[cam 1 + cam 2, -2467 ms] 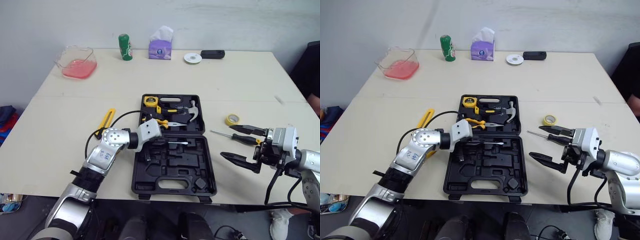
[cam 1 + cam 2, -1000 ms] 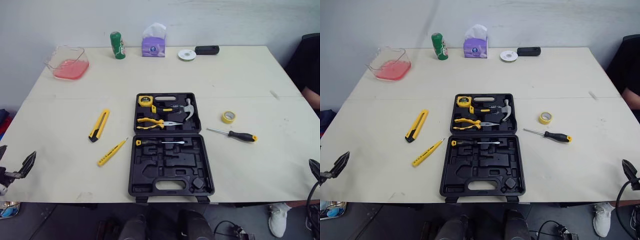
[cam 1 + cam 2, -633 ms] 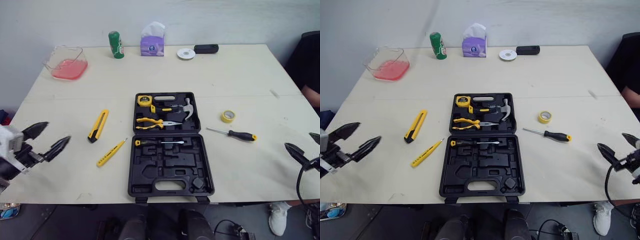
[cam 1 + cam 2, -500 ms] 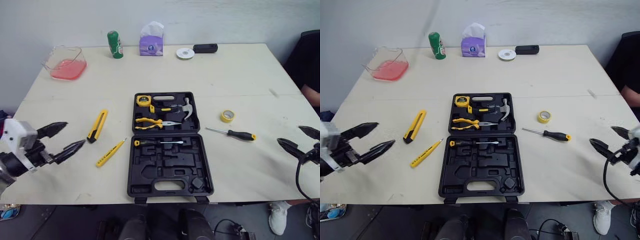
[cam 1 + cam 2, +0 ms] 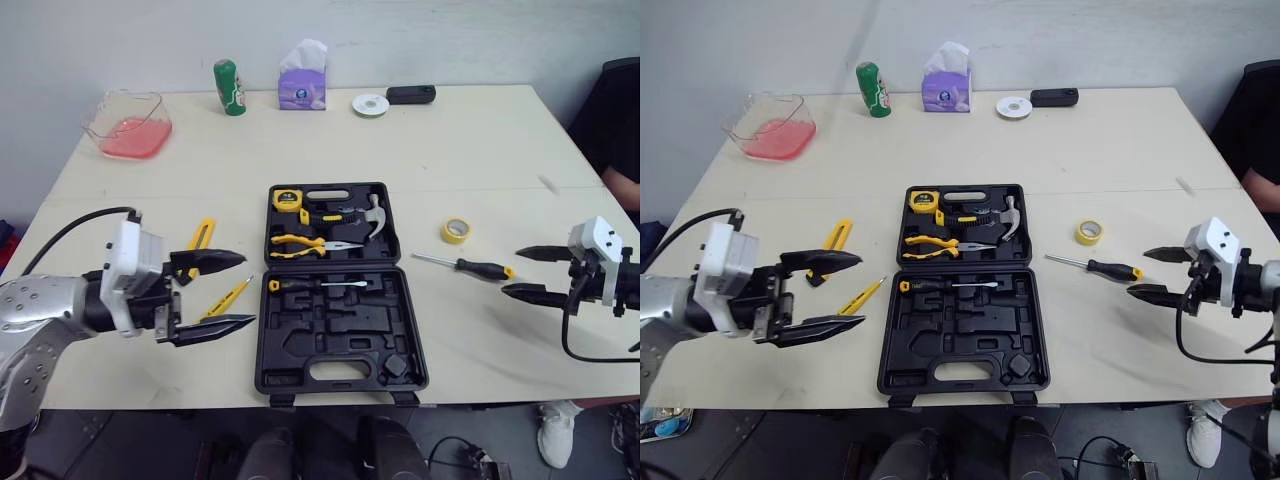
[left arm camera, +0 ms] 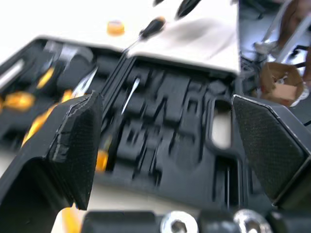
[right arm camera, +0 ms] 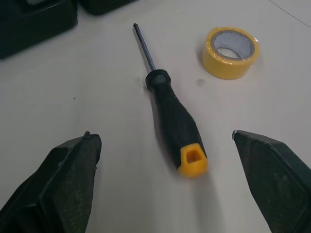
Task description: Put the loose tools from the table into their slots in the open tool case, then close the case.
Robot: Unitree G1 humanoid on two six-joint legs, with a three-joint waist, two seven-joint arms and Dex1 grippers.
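Task part done. The tool case (image 5: 340,345) lay open mid-table (image 5: 450,150). Its far half held a tape measure (image 5: 285,198), pliers (image 5: 300,240) and hammer (image 5: 375,215), and its near half held one slim screwdriver (image 5: 320,285); the other near slots looked empty.

We judged four items left to stow:
- Right of the case: black screwdriver (image 7: 175,121) with a yellow butt, and a yellow tape roll (image 7: 231,51).
- Left of the case: utility knife (image 5: 206,233) and a yellow slim tool (image 5: 235,291).

The case had not been closed. The left gripper (image 5: 250,288) was spread wide and empty by the slim tool. The right gripper (image 5: 510,270) was spread wide and empty at the screwdriver's butt.
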